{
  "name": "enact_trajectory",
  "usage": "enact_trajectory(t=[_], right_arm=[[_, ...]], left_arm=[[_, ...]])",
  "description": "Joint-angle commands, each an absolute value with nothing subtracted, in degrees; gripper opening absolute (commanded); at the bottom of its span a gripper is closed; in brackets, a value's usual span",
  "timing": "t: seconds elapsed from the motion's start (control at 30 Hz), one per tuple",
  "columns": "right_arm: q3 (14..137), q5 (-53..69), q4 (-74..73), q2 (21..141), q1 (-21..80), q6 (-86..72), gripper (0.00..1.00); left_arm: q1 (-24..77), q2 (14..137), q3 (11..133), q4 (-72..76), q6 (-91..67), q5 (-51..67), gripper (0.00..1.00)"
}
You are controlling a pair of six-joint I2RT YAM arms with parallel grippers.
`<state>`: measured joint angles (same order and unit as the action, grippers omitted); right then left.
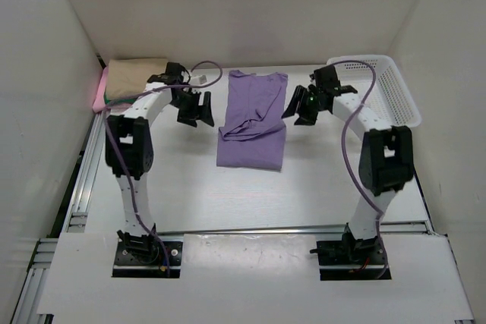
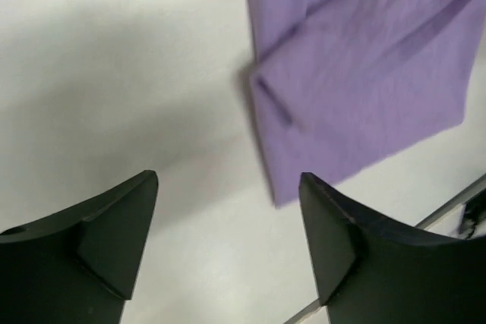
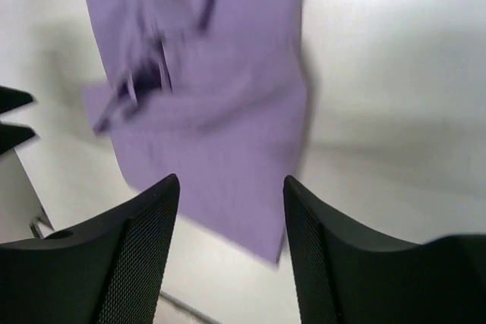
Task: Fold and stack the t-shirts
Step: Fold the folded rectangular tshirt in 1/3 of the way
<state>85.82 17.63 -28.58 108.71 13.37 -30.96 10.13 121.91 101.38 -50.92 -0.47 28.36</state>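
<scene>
Lavender shirt [image 1: 253, 119]: lying centre of the table [image 1: 190, 187], partly folded, final folds pending. Folded stack [image 1: 135, 75], tan on top: waiting far left. Left gripper [image 1: 196, 108], right gripper [image 1: 302, 108]: I am holding both open, empty.

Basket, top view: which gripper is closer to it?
Right. The right gripper hangs just left of the basket, between it and the purple shirt. The left gripper is beyond that shirt, on its other side.

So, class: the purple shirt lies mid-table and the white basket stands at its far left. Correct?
No: the white basket stands at the far right of the table, per the top external view; the purple shirt does lie mid-table.
</scene>
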Motion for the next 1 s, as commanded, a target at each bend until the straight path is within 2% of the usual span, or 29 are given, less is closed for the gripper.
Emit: enact_trajectory(t=[0.0, 0.1, 0.13, 0.2, 0.27, 0.33, 0.37, 0.43, 0.67, 0.8, 0.9, 0.97], right_arm=[[75.1, 16.3, -28.5, 99.9, 15.2, -30.8, 0.6], [66.2, 16.9, -25.6, 96.3, 17.8, -33.3, 0.51], [65.1, 16.9, -25.6, 95.8, 18.4, -33.8, 0.4], [62.2, 18.6, -23.7, 95.8, 20.0, -35.9, 0.29], [59.9, 20.6, -20.8, 95.3, 20.0, -38.8, 0.37], [56.8, 21.4, -18.0, 95.3, 20.6, -41.0, 0.55], [56.0, 21.4, -17.3, 95.3, 20.6, -41.7, 0.59], [54.2, 21.4, -15.0, 95.3, 20.6, -43.6, 0.61], [52.3, 23.7, -12.2, 98.2, 21.6, -47.8, 0.62], [52.3, 23.7, -12.2, 100.8, 21.6, -49.2, 0.47], [51.7, 24.3, -12.2, 101.4, 21.1, -50.4, 0.45], [51.2, 24.3, -12.2, 101.9, 21.1, -50.4, 0.4]], left_arm=[[11.9, 109.7, 93.4, -49.8, 0.0, 22.6, 0.83], [18.2, 107.7, 90.3, -49.3, 0.0, 13.9, 0.68], [22.4, 107.7, 90.3, -49.3, 0.0, 11.2, 0.66], [26.6, 108.2, 92.0, -48.1, 0.0, 3.6, 0.63], [31.4, 109.2, 94.0, -46.3, 0.0, 0.0, 0.63], [33.6, 112.0, 95.8, -43.5, 0.0, -4.2, 0.63], [35.1, 113.3, 98.5, -43.5, 0.0, -5.3, 0.65], [36.2, 117.0, 101.0, -42.6, 0.0, -7.7, 0.7], [39.1, 125.8, 107.2, -41.2, 0.0, -12.0, 0.75], [39.6, 126.3, 107.9, -41.2, 0.0, -9.9, 0.76], [40.2, 124.7, 106.8, -41.2, 0.0, -7.4, 0.76], [40.8, 124.0, 107.4, -41.2, 0.0, -7.4, 0.78]])
